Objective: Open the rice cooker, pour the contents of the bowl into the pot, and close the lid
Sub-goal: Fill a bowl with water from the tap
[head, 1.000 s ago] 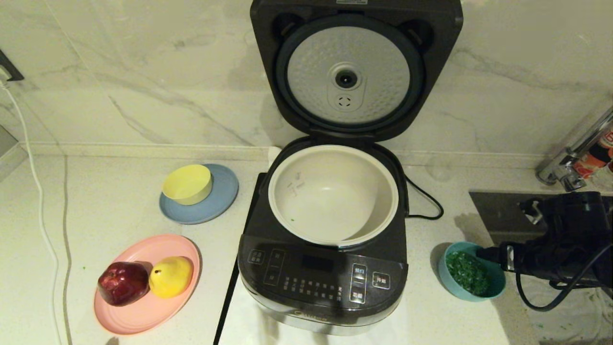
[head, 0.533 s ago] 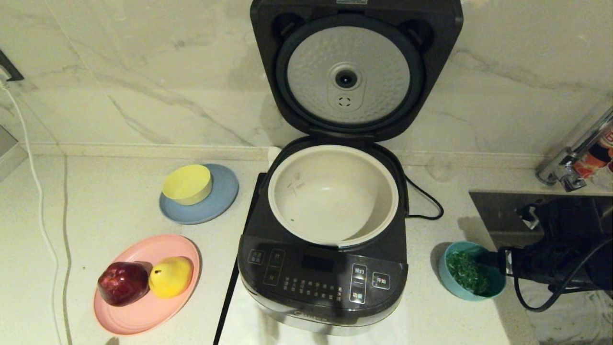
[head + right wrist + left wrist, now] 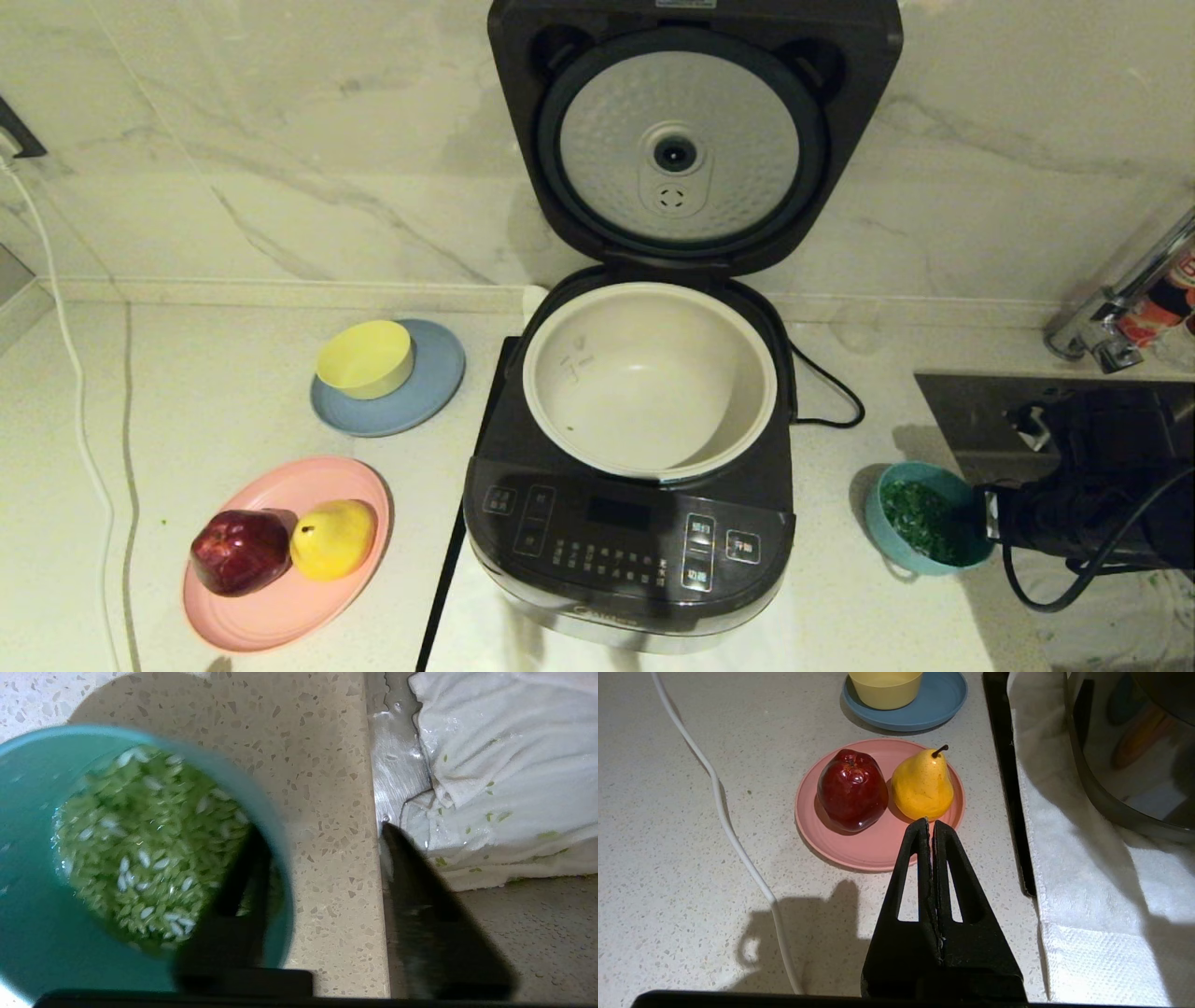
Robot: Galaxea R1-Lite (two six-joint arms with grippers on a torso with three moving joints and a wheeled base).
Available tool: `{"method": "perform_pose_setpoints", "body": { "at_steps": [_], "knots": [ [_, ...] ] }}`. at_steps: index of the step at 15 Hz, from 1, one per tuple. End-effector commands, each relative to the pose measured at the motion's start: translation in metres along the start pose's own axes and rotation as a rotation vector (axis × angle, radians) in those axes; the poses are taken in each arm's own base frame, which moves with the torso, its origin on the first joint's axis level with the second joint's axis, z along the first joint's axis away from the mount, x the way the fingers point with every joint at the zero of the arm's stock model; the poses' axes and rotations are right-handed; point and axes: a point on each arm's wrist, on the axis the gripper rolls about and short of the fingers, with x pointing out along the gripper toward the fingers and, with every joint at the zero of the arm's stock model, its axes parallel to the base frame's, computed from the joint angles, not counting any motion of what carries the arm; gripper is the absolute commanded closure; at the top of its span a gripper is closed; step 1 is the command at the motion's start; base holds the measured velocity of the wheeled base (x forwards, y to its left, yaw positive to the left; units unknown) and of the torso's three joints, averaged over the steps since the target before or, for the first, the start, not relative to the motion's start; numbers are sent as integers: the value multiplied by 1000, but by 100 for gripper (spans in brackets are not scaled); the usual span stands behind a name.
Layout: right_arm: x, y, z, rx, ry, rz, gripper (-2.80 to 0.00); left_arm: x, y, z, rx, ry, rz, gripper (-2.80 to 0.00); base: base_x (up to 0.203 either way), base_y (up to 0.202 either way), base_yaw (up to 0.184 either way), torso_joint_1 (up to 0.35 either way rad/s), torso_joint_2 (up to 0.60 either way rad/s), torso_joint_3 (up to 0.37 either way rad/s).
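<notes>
The rice cooker (image 3: 630,532) stands in the middle of the counter with its lid (image 3: 681,140) raised upright against the wall. The cream pot (image 3: 644,392) inside holds only a green speck or two. To the cooker's right sits the teal bowl (image 3: 896,551) (image 3: 28,933) with green contents (image 3: 920,532) (image 3: 140,849). My right gripper (image 3: 980,518) (image 3: 322,829) is open and straddles the bowl's right rim: one finger is inside over the contents, the other stands outside, clear of the wall. My left gripper (image 3: 927,822) is shut and empty, hovering near the pink plate.
A pink plate (image 3: 280,607) with a red apple (image 3: 240,551) and a yellow pear (image 3: 333,539) lies front left. Behind it, a yellow bowl (image 3: 366,357) sits on a blue-grey plate (image 3: 434,392). A white cord (image 3: 79,420) runs along the left. Sink (image 3: 971,411) and faucet (image 3: 1111,317) are at the right.
My right gripper's jaws have narrowed around the bowl's rim and drawn back to the right. The bowl has shifted slightly right with them. Nothing else moved.
</notes>
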Motion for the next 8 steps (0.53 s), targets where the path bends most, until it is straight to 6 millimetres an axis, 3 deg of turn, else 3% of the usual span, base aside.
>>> {"method": "perform_pose_setpoints", "body": {
  "at_steps": [1, 6, 8],
  "knots": [
    [0, 0, 0, 2, -1, 0, 0, 1, 0, -3, 1, 8, 0, 0, 0, 0, 0, 0, 0, 0],
    [-5, -2, -1, 7, -10, -3, 0, 1, 0, -3, 1, 8, 0, 0, 0, 0, 0, 0, 0, 0],
    [-13, -13, 6, 41, -46, -25, 0, 1, 0, -3, 1, 8, 0, 0, 0, 0, 0, 0, 0, 0]
  ]
}}
